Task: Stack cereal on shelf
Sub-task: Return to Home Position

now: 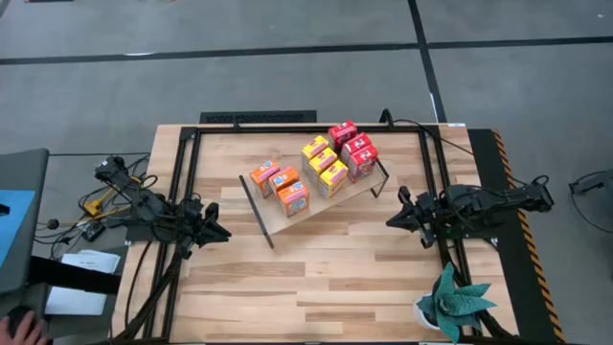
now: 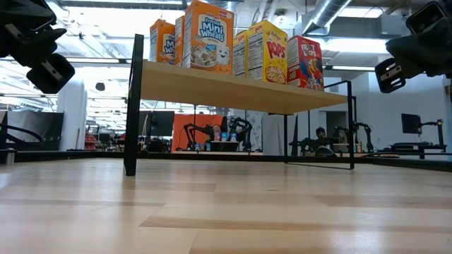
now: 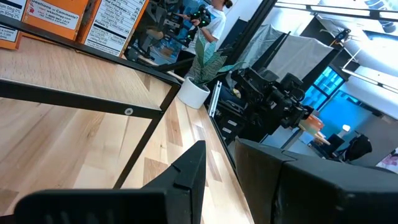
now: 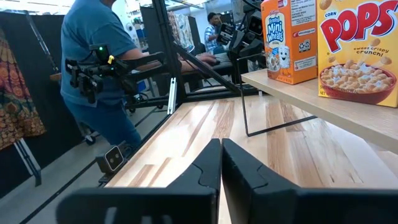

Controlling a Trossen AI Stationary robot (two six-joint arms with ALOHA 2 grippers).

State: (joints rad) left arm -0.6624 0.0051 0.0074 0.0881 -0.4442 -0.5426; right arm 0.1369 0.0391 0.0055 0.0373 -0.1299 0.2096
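Now, low in the high view, your left gripper [image 1: 218, 230] at centre-left has jaws slightly parted and your right gripper [image 1: 395, 218] at centre-right is closed, both empty, while the cereal [image 1: 321, 163] stands between and beyond them on the shelf [image 1: 321, 203], which slants toward upper right.

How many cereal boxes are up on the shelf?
9, all on the shelf: three orange boxes at one end, three yellow boxes in the middle, three red boxes at the other end. None looks hidden from above.
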